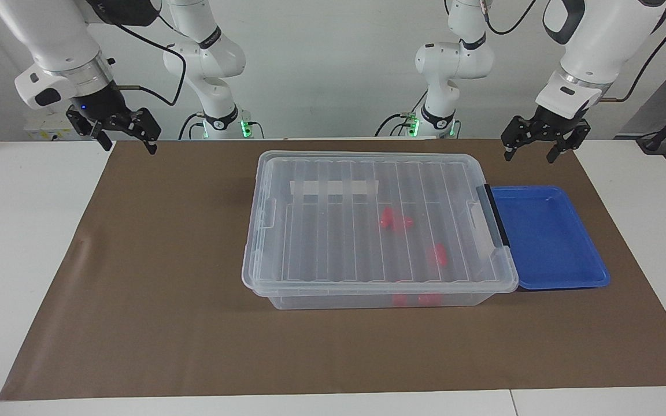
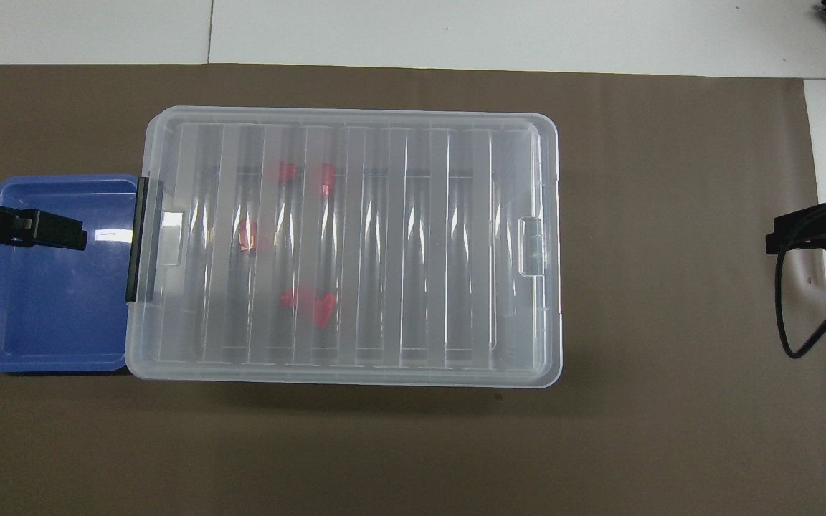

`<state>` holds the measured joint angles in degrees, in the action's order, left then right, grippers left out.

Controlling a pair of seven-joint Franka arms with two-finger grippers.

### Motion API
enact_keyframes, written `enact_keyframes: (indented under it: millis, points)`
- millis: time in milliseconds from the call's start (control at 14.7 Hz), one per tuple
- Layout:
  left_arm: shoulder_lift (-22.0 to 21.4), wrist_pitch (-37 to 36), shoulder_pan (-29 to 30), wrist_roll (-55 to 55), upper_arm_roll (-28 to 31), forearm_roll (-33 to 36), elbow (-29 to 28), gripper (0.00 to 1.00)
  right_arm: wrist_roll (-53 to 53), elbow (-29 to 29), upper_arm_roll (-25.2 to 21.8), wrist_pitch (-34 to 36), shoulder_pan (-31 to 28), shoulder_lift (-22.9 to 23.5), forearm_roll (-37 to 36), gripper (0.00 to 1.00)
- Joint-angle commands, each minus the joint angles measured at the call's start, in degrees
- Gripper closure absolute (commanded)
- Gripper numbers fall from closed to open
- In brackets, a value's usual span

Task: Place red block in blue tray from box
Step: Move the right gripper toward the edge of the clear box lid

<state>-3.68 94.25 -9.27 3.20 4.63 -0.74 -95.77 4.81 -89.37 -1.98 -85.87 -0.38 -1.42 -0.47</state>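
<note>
The box (image 1: 367, 173) is a clear bin in the middle of the mat with its ribbed lid on; it also shows in the overhead view (image 2: 456, 251). Several red blocks (image 1: 388, 218) lie inside, seen through the lid (image 2: 325, 309). The blue tray (image 1: 547, 237) stands empty against the box's end toward the left arm (image 2: 47, 308). My left gripper (image 1: 544, 144) is open and empty, raised over the tray (image 2: 72, 233). My right gripper (image 1: 125, 136) is open and empty, raised over the mat's edge at the right arm's end (image 2: 779, 236).
A brown mat (image 1: 165, 289) covers the white table. A black clip handle (image 1: 496, 214) sits on the box's end next to the tray. A white strip (image 1: 333, 188) shows through the lid. A black cable (image 2: 800, 315) hangs by the right gripper.
</note>
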Motion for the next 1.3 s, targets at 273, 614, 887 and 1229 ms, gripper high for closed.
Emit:
enact_keyframes:
  millis: [273,614,887,1229]
  points:
    - [-1.59,-0.39,-0.05,-0.56,0.21,-0.22,-1.61,0.0,-1.12,-2.03,0.31,-0.09,-0.24,-1.74,0.12,0.0]
    - [-1.59,-0.39,-0.05,-0.56,0.21,-0.31,-1.61,0.0,0.72,-9.06,0.66,-9.31,2.57,-3.76,0.38,0.0]
    - [-1.59,-0.39,-0.05,-0.56,0.21,-0.22,-1.52,0.0,4.75,-11.61,0.75,-13.88,5.12,-3.33,0.38,0.0]
    - [-1.59,-0.39,-0.05,-0.56,0.21,-0.31,-1.61,0.0,11.0,-14.77,0.75,-21.79,8.63,-1.22,0.38,0.04]
